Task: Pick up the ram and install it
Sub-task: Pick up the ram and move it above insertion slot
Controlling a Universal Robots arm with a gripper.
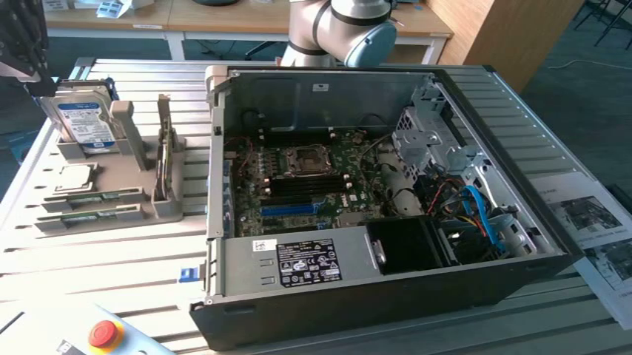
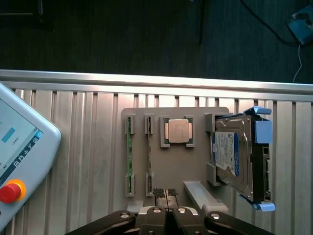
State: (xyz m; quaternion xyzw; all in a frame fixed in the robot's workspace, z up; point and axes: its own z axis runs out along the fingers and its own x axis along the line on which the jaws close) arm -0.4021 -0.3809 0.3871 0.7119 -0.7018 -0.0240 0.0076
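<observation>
Pincer (image 2: 165, 193) hovers closed near ram (image 2: 149, 154), 1 of 2 in tray (image 2: 176, 166).

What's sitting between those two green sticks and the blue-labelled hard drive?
In the wrist view, a square silver processor chip sits between the ram sticks and the hard drive.

Tabletop (image 1: 129, 255), exterior view. Open computer case (image 1: 395, 307) lies on its side at centre. Inside it: motherboard (image 1: 306, 177) flat on the floor, power supply (image 1: 296, 262) along the near wall.

Parts holder (image 1: 170, 208) sits on the exterior view's left, just beside the case. On the holder:
- hard drive (image 1: 84, 122) upright at the back
- processor (image 1: 74, 178) flat before it
- ram stick (image 1: 94, 197) nearer
- second ram stick (image 1: 87, 217) nearest

Teach pendant (image 1: 59, 329) at near left. Printed sheets (image 1: 593, 222) right of the case.
</observation>
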